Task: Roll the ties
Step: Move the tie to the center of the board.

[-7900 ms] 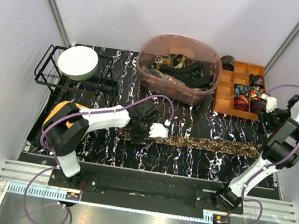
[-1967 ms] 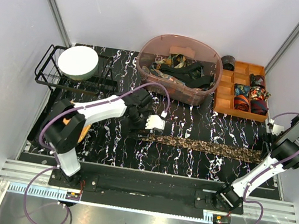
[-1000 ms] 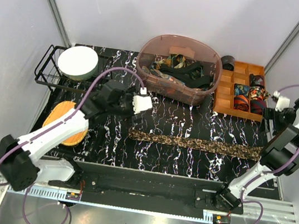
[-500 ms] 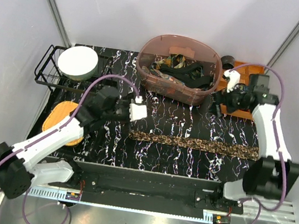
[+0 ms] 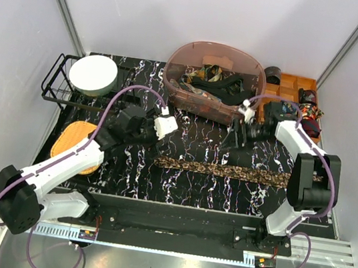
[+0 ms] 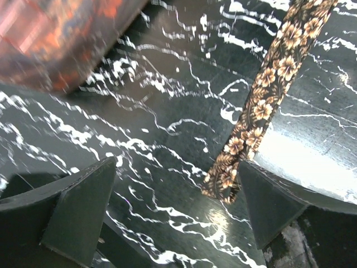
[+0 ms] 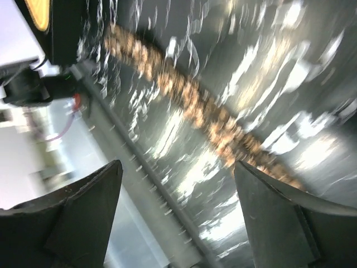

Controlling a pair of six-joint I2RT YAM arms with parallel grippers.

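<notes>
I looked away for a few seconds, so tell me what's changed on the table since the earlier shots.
The left arm pulled back leftward off the end of the patterned tie, jaws open and empty. The right arm swung in from the right edge to hover just behind its middle, jaws open. The tie stays flat and unrolled.

No readable text, label, brand, number or sign on anything in view.
</notes>
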